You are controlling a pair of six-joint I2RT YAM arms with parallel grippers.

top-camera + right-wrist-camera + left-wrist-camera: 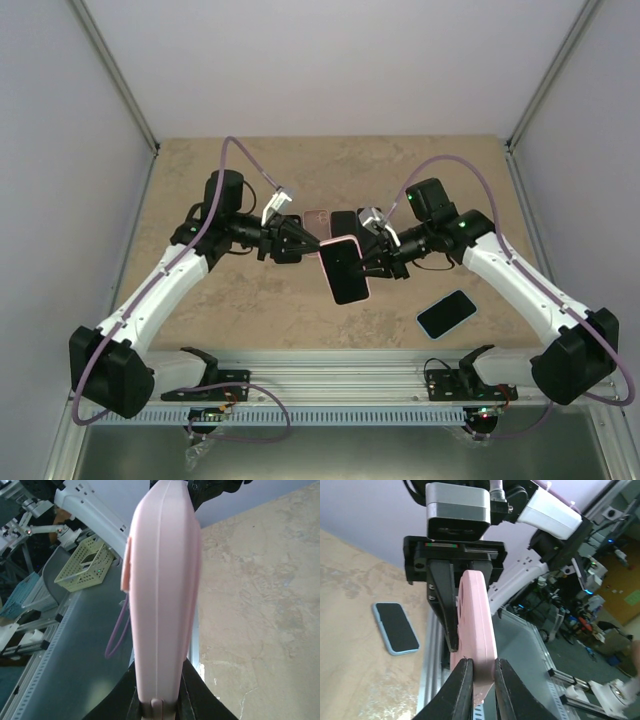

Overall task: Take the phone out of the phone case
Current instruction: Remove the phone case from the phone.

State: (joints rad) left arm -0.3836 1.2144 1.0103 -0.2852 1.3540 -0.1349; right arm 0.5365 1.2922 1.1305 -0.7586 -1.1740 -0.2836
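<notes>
Two tools of mine meet in mid-air over the middle of the table [260, 310], and both are clamped on the same thing. It is the pink case [476, 615] with the phone [344, 272] still seated in it, dark screen facing up. My left tool [482, 669] pinches one end of the case, its fingers pressed against both faces. My right tool [159, 682] grips one long edge near its middle, a finger on each side. The case hangs clear of the table, touching nothing but the tools.

The table is a tan, mottled, stone-like sheet, flat and matt. On it, near my right arm, lies a second phone in a pale blue case [446, 313], screen up and well apart from the held one. Behind the tools a pink phone case and a dark flat thing lie side by side; I cannot tell whether the case is empty, or whether the dark thing is a phone or only a case.

Plain pale walls [60, 150] close in the left, right and back sides. A metal rail [330, 385] runs along the near edge. Past it, the wrist views show a cluttered workshop with a pale slatted basket [87, 562] in it.
</notes>
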